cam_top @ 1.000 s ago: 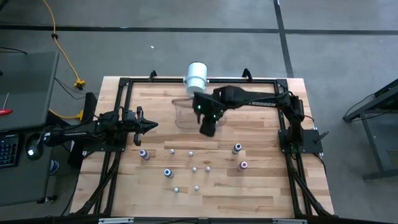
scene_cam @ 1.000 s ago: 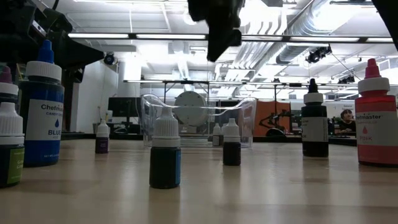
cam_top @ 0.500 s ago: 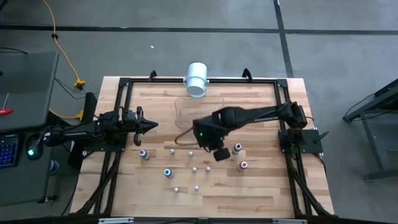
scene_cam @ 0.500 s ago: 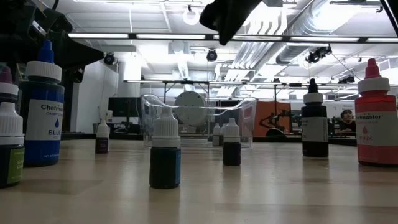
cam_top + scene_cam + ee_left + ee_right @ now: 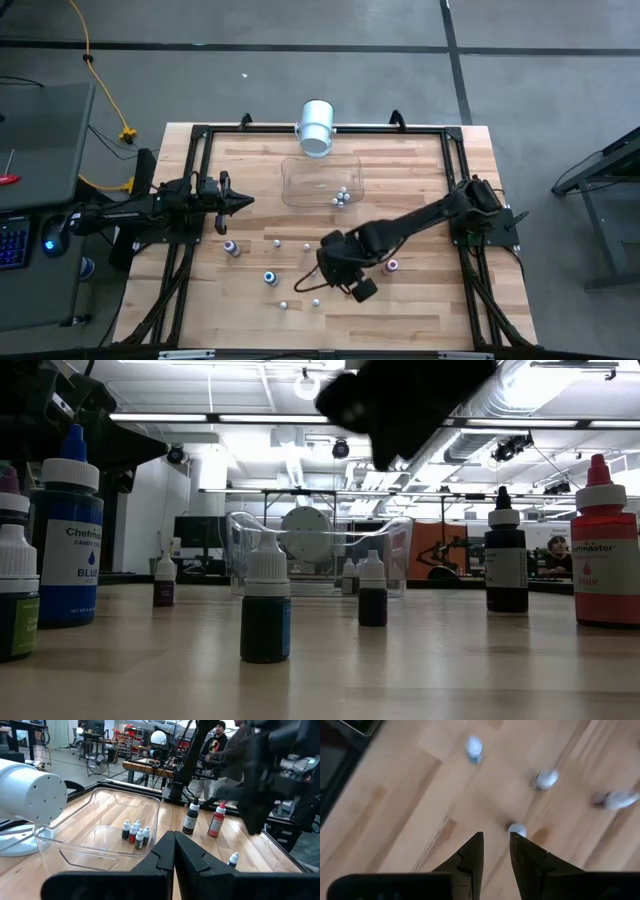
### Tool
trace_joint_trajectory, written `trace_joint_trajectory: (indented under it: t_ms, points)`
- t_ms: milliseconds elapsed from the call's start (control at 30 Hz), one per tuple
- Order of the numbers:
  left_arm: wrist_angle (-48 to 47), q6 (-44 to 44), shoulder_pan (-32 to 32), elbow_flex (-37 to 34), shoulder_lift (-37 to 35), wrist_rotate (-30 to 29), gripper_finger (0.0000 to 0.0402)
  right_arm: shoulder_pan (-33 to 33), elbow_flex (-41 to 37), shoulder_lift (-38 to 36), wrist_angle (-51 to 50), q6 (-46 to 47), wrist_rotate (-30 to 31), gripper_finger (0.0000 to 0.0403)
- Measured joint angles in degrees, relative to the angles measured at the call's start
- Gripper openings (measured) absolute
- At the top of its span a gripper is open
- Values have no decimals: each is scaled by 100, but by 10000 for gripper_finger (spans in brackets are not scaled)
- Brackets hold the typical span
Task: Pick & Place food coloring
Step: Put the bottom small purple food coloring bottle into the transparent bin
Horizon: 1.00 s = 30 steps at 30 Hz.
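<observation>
Several small food coloring bottles stand upright on their bases on the wooden table, among them a purple one (image 5: 231, 248), a blue one (image 5: 270, 278) and a pink one (image 5: 392, 265). Several more stand inside the clear tub (image 5: 300, 180). My right gripper (image 5: 325, 272) hangs above the near cluster, pointing steeply down, open by a narrow gap with nothing in it. In its wrist view a white-capped bottle (image 5: 517, 828) shows just past one fingertip. My left gripper (image 5: 238, 202) waits shut and level at the table's left.
A big white cylinder (image 5: 317, 125) stands behind the tub at the far edge. A black frame (image 5: 200, 135) runs round the table. In the low view, a tall blue bottle (image 5: 68, 530), a black one (image 5: 505, 555) and a pink one (image 5: 605, 545) stand close.
My right gripper has swung from above the tub toward the table's near edge and come down, rolling as it went. It now hangs over the small bottles in the middle. No bottle has moved.
</observation>
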Motion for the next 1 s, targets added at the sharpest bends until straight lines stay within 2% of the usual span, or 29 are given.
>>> trace_joint_trajectory:
  t_ms: [267, 700, 1000]
  points:
    - [-1, 1, 0, 0, 0, 0, 1, 77, -717, 1, 581, 529, 135, 88]
    - [1, 1, -2, 0, 0, 1, 1, -65, -761, 2, 854, 649, 503, 175]
    - [-1, 1, -2, 0, 0, 1, 1, -87, -1271, 4, 1451, 735, 281, 184]
